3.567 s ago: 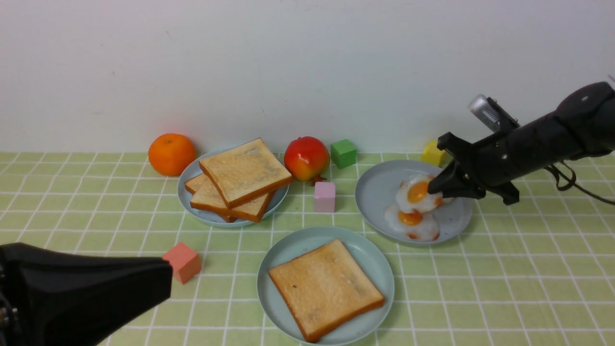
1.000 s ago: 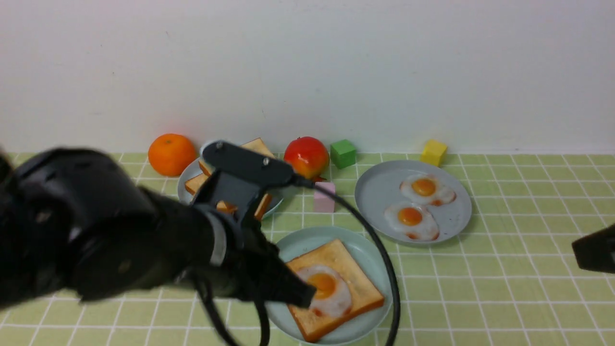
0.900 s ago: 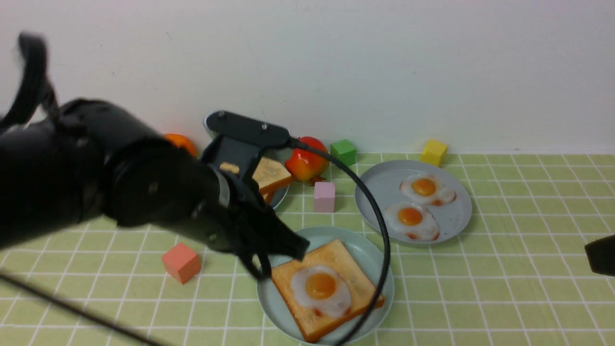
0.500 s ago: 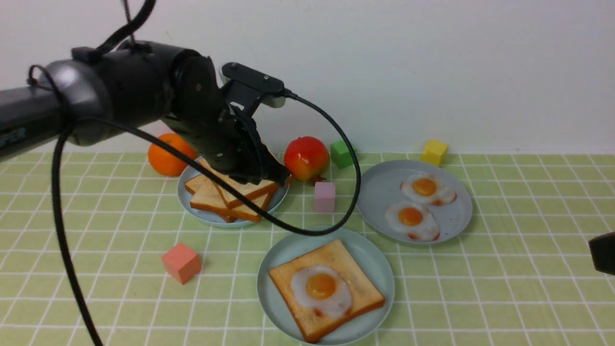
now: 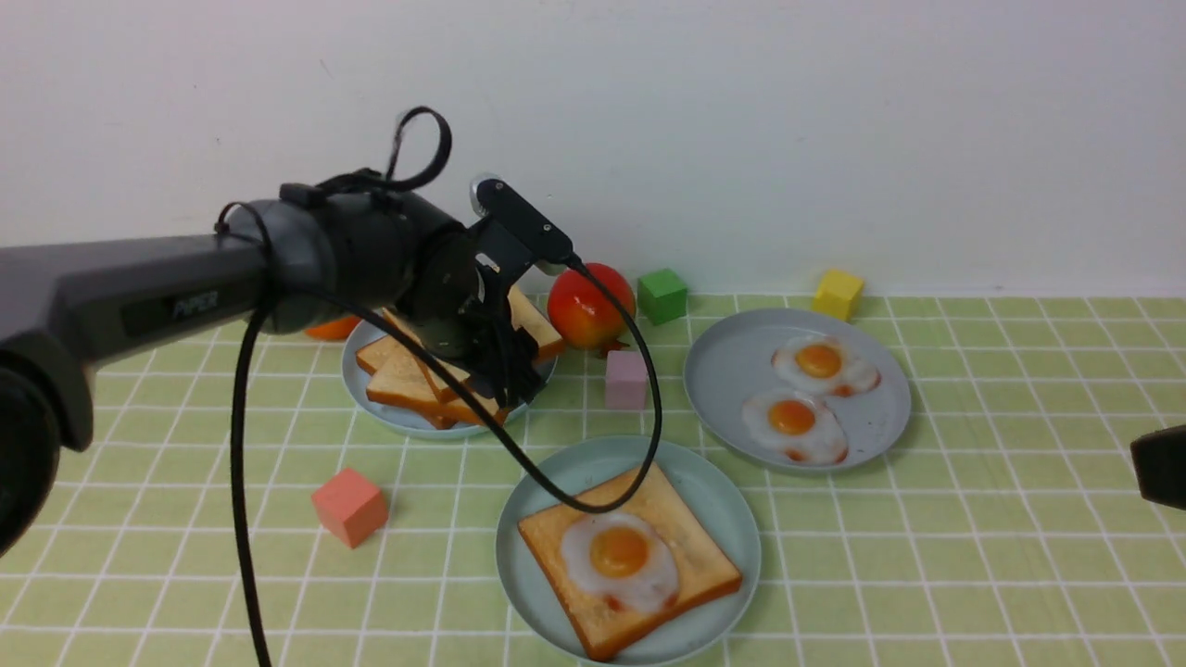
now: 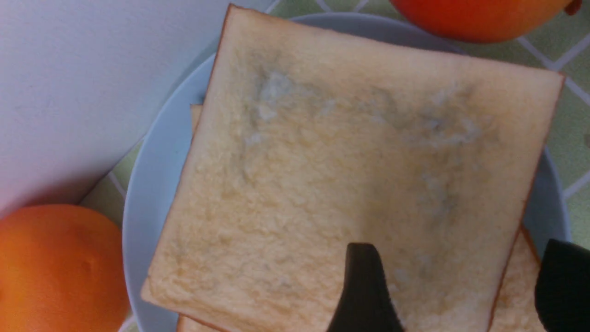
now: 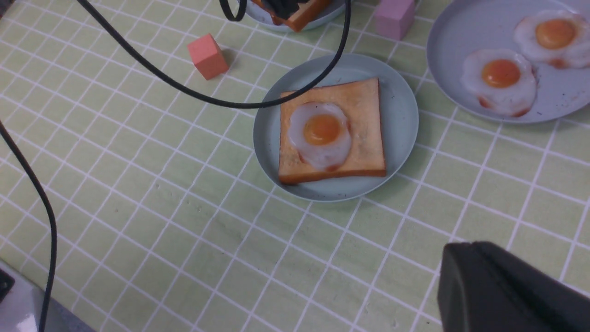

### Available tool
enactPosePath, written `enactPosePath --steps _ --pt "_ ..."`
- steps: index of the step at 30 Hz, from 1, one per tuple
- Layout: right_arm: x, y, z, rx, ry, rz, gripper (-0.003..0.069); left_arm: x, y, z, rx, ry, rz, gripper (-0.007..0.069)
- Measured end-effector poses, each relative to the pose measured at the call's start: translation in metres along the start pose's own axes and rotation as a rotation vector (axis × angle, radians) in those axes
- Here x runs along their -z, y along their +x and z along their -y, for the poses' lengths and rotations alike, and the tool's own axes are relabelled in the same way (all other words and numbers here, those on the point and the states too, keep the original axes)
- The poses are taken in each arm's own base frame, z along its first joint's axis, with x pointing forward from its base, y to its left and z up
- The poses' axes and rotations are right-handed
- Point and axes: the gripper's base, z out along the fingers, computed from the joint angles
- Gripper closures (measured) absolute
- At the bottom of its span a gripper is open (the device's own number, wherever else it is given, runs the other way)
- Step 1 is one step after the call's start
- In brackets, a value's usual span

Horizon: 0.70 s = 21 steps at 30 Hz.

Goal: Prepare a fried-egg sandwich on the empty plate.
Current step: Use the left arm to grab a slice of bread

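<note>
left tool [image 6: 461, 263] now over toast stack [image 6: 350, 175], jaws spread; earlier closed

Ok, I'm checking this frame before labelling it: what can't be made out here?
- Orange: front view, mostly hidden behind the left arm.
- Toast stack: front view, the arm covers its top; left wrist view, the top slice hides those below, so no count.
- Left tool: open, but contact with the top slice is unclear.
- Right tool: cut off by frame edges in the front and right wrist views; only fingertips seen.
</note>
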Motion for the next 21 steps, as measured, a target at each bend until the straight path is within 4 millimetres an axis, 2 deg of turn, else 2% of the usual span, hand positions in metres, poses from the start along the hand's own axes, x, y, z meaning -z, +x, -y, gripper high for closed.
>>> enactPosePath --steps 4,9,11,12,13,15,16,19,21 --pt "0.000 0.000 0.000 0.000 0.000 0.000 0.0648 -0.012 0.005 0.003 -0.003 -0.001 -0.014 0.0170" --pt "0.000 0.000 0.000 0.000 0.000 0.000 0.0646 -0.015 0.004 0.003 -0.019 -0.009 -0.012 0.0260" --pt "0.000 0.000 0.000 0.000 0.000 0.000 0.0646 -0.014 0.004 0.003 -0.019 -0.010 -0.011 0.0323" --pt "0.000 0.000 0.000 0.000 0.000 0.000 0.0646 -0.014 0.004 0.003 -0.019 -0.010 -0.011 0.0330" --pt "0.000 0.000 0.000 0.000 -0.001 -0.004 0.0645 -0.014 0.004 0.002 -0.020 -0.010 -0.011 0.0396" --pt "0.000 0.001 0.000 0.000 -0.004 -0.014 0.0645 -0.014 0.004 0.002 -0.026 -0.012 -0.011 0.0474" --pt "0.000 0.001 0.000 0.000 -0.004 -0.015 0.0645 -0.014 0.004 0.002 -0.027 -0.013 -0.011 0.0474" --pt "0.000 0.003 -0.001 0.000 -0.010 -0.038 0.0643 -0.012 0.003 0.001 -0.047 -0.024 -0.006 0.0594" --pt "0.000 0.004 -0.001 0.001 -0.011 -0.043 0.0642 -0.006 0.000 -0.002 -0.052 -0.033 -0.003 0.0613"
